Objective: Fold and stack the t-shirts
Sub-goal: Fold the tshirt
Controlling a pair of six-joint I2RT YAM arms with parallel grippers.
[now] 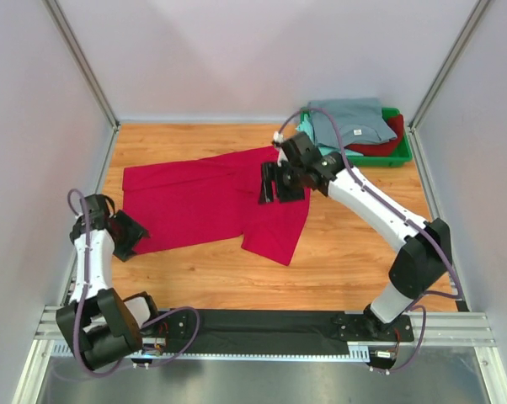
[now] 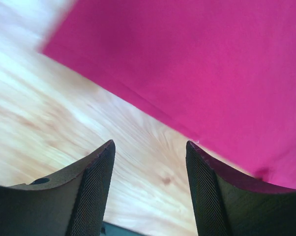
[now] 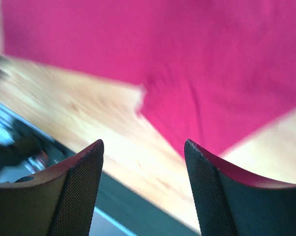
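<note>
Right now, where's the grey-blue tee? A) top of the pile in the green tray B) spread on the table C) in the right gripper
A: the grey-blue tee lies on top of the pile in the green tray; the crimson tee is the spread one.

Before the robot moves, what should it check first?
1. Are the left fingers open: ok.
2. Are the right fingers open: ok.
3. Are the left fingers beside the red shirt edge: ok.
4. Is the red shirt folded small: not ok, spread wide.
5. Are the right fingers touching the red shirt: not ok, well above it.
6. Is the grey shirt on top in the green tray: ok.
</note>
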